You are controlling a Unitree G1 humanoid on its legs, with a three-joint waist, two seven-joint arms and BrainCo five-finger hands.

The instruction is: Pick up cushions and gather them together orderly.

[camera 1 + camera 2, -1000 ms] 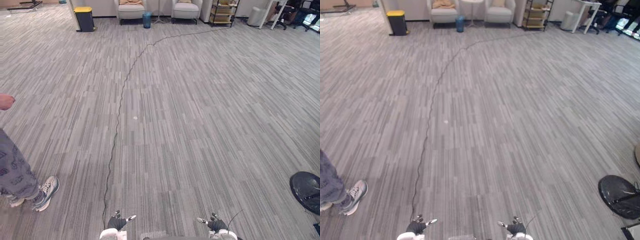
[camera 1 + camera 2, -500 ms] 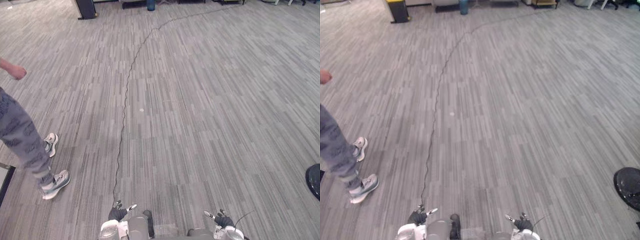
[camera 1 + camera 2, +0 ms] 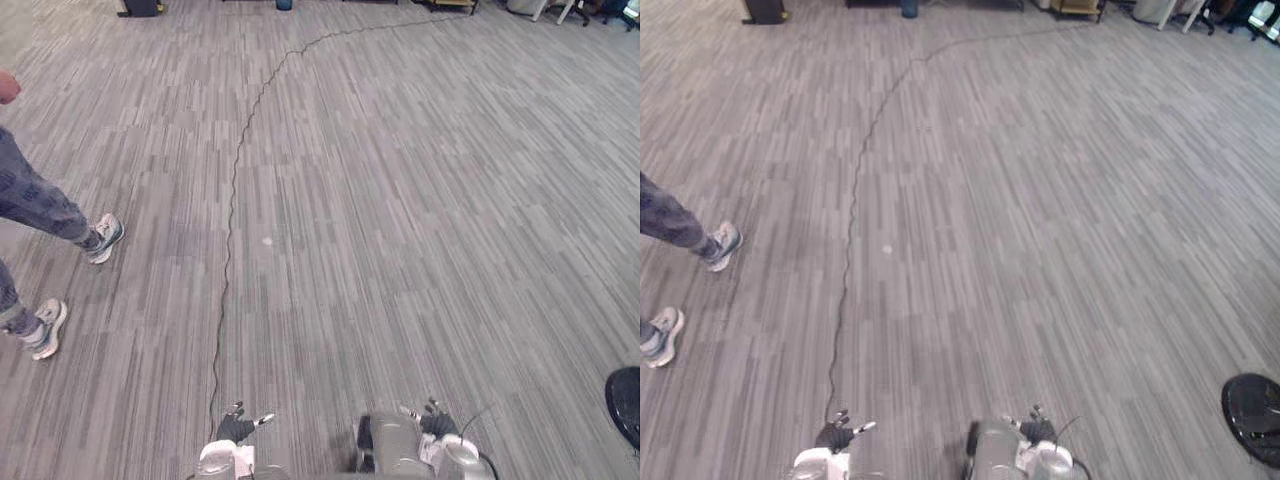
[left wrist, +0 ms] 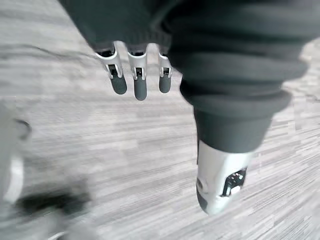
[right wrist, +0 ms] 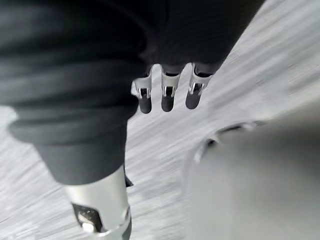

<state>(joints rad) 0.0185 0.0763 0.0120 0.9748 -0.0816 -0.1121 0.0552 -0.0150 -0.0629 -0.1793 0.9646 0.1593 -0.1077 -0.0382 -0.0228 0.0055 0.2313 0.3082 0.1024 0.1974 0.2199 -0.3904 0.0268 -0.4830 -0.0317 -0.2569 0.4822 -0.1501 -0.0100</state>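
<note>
Left hand (image 3: 236, 428): 7 o'clock, fingers straight and apart, holding nothing.
Right hand (image 3: 437, 421): 5 o'clock, fingers straight, empty.
Grey striped carpet floor (image 3: 400, 200): beneath both.
Person's legs (image 3: 45, 207): 9 o'clock.
Black round object (image 3: 1252, 405): 4 o'clock.

I see the floor (image 3: 400, 200) as grey carpet laid in narrow strips of lighter and darker grey. It runs from under the left hand's fingers (image 4: 140, 82) up to the far end of the room. Far ahead of these fingers stands a dark bin (image 3: 764, 10). A small blue bin (image 3: 908, 8) stands a little more toward the side of the right hand's fingers (image 5: 168, 97). Far ahead of the right fingers I see a shelf unit (image 3: 1075, 6), and beside it some pale furniture (image 3: 1155, 10), too cut off to name. Near the right fingers, on their outer side, a round black base (image 3: 1252, 405) lies on the carpet. A person (image 3: 40, 205) in grey trousers and light shoes stands on the outer side of the left fingers. The light is even and soft.
</note>
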